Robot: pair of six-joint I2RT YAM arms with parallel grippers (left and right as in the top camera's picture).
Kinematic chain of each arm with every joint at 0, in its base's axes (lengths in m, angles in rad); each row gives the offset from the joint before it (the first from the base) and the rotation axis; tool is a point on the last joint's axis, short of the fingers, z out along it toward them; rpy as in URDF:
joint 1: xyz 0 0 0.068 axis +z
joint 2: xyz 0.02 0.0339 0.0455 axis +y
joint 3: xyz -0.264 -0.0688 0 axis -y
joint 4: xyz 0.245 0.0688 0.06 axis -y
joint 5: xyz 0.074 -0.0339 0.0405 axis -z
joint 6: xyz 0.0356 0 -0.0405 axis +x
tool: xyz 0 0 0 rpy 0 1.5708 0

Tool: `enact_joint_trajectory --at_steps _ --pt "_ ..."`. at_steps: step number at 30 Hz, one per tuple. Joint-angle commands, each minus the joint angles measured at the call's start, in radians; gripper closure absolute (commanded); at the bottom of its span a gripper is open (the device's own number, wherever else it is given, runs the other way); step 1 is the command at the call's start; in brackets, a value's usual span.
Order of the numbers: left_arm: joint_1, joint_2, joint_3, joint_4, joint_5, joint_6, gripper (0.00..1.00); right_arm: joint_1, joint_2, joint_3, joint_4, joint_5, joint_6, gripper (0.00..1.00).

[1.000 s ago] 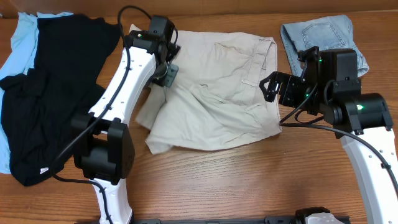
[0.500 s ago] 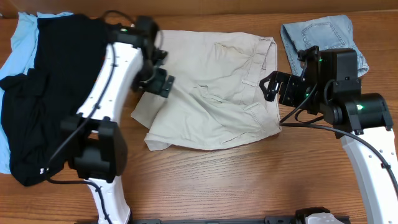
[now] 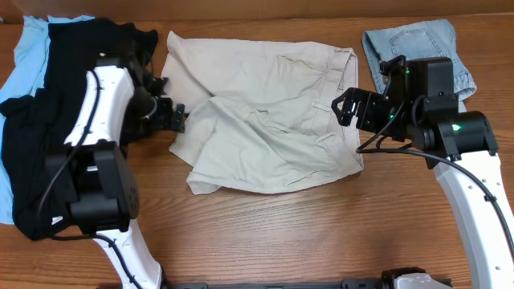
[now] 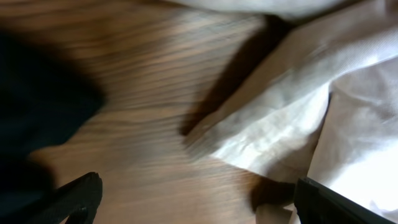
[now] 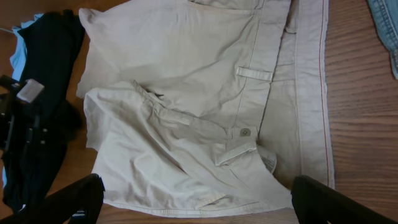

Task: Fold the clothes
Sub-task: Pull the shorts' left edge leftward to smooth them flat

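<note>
Both grippers are open and hold nothing. My left gripper (image 3: 170, 117) sits low over bare wood at the 9 o'clock edge of the beige shorts, just beside the cloth and not touching it. I judge it is placed there to take that loose edge. My right gripper (image 3: 345, 109) hovers above the waistband at the 3 o'clock side, jaws wide, probably to pin or lift that end.

Wooden table (image 3: 321, 233) fills the overhead view. A black garment (image 3: 36, 168) sprawls at 9 o'clock, lying over a sky-blue piece (image 3: 26, 50) that peeks out at 10 o'clock. The beige shorts (image 3: 265, 120) lie in the centre, toward 12 o'clock, rumpled, with one leg doubled over the other. Faded denim (image 3: 409, 40) sits at 2 o'clock, apart from the shorts. I judge the other clothes are kept at the edges to leave the middle as working room.

The shorts' button (image 5: 245, 132) faces up near the waistband.
</note>
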Motion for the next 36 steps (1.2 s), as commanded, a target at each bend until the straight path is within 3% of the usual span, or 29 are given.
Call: enact_joint_trajectory --at_steps 1,6,12,18,22,28,32,36 --pt "-0.039 -0.005 -0.071 0.026 0.018 0.07 0.0 -0.001 -0.002 0.0 0.01 -0.008 -0.007 0.0" --pt "-0.034 -0.005 -0.156 0.045 -0.079 -0.014 0.0 -0.001 -0.001 0.0 0.011 -0.008 -0.032 0.0" --pt "-0.039 -0.005 -0.224 0.108 -0.089 -0.044 0.15 -0.001 -0.001 0.0 0.028 -0.008 -0.033 0.0" --pt "-0.043 -0.005 -0.245 0.225 -0.076 -0.043 0.23 -0.001 -0.001 0.0 0.027 -0.007 -0.034 0.0" --pt "-0.055 -0.005 -0.27 0.295 -0.008 -0.043 0.45 -0.001 -0.001 0.0 0.027 -0.006 -0.034 0.0" --pt "-0.08 -0.005 -0.286 0.286 -0.024 -0.03 0.96 -0.001 -0.001 0.0 0.026 -0.003 -0.056 0.0" --pt "-0.077 -0.005 -0.211 0.187 -0.087 -0.027 0.96 -0.001 -0.001 0.0 0.027 -0.003 -0.056 0.0" --pt "-0.062 -0.005 0.0 -0.008 -0.227 -0.028 0.96 -0.001 -0.001 0.0 0.035 -0.003 -0.059 0.0"
